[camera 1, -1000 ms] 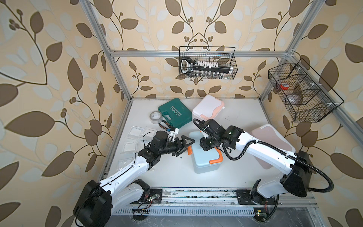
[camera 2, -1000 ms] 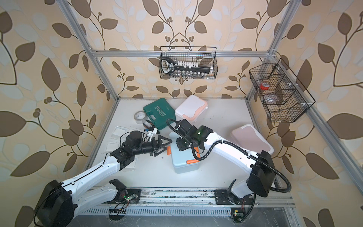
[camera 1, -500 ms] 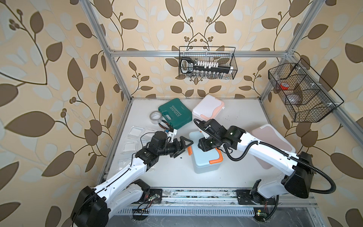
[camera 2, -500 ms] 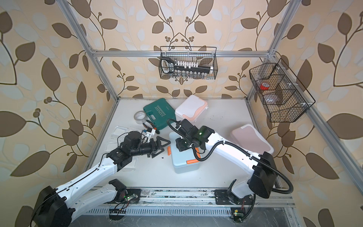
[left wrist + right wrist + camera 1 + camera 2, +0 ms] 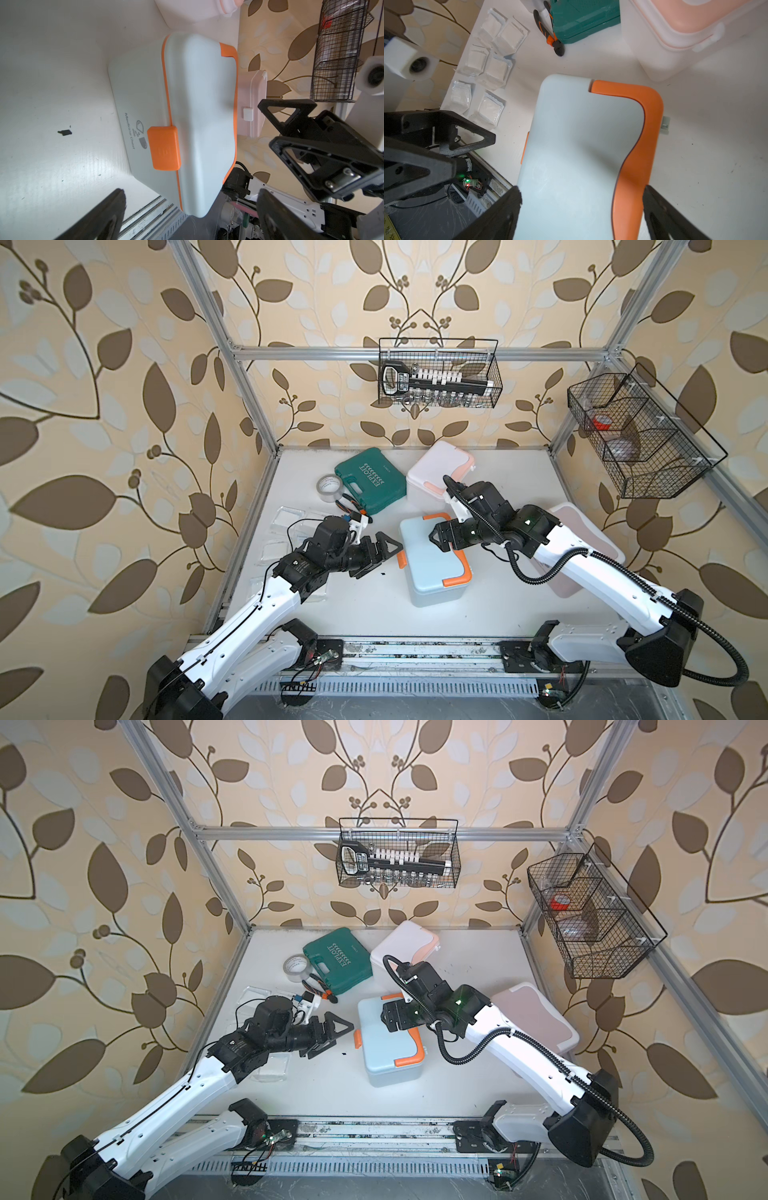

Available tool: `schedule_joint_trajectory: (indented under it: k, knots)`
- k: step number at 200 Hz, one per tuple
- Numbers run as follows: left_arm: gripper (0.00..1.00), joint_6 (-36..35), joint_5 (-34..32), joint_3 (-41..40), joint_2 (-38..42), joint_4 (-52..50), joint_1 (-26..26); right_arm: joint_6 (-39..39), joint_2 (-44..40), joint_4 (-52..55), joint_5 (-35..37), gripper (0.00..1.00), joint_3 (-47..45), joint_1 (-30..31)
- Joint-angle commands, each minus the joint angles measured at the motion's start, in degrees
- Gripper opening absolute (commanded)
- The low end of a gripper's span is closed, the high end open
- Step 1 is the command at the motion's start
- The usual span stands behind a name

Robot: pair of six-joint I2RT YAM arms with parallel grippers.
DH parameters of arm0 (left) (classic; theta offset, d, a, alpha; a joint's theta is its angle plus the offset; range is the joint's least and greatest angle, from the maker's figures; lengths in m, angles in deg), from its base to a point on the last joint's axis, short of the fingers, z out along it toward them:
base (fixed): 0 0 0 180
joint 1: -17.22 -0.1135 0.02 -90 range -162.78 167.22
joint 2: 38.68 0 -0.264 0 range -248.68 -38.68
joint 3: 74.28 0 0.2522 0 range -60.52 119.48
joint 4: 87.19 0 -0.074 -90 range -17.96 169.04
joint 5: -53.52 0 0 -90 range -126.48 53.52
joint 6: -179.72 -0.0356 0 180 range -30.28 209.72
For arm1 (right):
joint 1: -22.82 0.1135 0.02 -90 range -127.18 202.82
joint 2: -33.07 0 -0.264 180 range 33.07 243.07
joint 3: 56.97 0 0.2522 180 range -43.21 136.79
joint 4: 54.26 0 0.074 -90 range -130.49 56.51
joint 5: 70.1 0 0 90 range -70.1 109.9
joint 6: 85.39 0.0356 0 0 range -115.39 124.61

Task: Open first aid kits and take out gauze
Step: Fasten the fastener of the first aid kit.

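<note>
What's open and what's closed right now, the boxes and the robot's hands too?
light blue kit, lid shut, orange latch down.
white and peach kit, shut.
pink kit, shut.
green case, shut.
gauze packets, lying loose, outside every kit.
left gripper, open, empty.
right gripper, open above the light blue kit, empty.

On the light blue kit [image 5: 197,116] stands "Medicine Chest"; the green case [image 5: 370,485] bears "EXPLOIT" in white.

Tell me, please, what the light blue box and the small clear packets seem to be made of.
Light blue box: probably moulded plastic, smooth matte, rounded corners. Packets: seemingly clear crinkled plastic film, glossy, white pad inside, perhaps fabric.
</note>
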Motion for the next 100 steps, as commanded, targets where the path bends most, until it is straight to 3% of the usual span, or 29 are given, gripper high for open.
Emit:
schedule_joint_trajectory:
  k: [1, 100]
  knots:
    - [0.99, -1.3, -0.5, 2.8, -1.7, -0.1, 1.8, -1.6, 0.6, 0.1, -3.2, 0.91, -2.5, -0.8]
    - [0.99, -0.7, -0.8, 5.7, -12.3, 7.3, 6.4, -1.7, 2.5, -1.3, -6.1, 0.86, -7.8, -1.2]
